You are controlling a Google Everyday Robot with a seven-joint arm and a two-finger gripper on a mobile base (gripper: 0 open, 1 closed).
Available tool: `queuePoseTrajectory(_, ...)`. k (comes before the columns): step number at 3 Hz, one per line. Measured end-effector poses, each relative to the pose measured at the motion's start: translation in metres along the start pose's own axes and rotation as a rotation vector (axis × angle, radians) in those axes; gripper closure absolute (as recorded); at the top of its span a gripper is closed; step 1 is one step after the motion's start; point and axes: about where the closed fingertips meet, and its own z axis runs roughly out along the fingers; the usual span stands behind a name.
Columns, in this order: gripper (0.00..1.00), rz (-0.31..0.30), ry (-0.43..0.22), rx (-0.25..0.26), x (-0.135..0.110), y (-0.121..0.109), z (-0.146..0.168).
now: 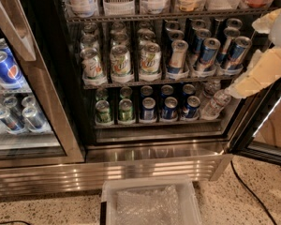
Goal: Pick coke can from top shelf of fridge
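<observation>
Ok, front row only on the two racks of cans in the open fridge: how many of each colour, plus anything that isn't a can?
White-and-green cans: 3
Blue-and-silver cans: 3
Green cans: 2
Blue cans: 3
Clear bottle: 1
Total: 12
The gripper is at the right edge, level with the blue-and-silver cans.

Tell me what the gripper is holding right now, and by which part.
Nothing that shows: the gripper sits at the right edge of the fridge, below the top shelf, with no can visible in it.
</observation>
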Motion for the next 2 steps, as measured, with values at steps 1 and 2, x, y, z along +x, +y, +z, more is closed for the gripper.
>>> queuePoseTrajectory(1, 0.00, -0.001, 0.000, 0.000, -0.0003, 0.0001, 0.0001)
queuePoseTrajectory(2, 0.00, 0.013, -0.027, 0.030, -0.0002, -0.0030, 0.0032)
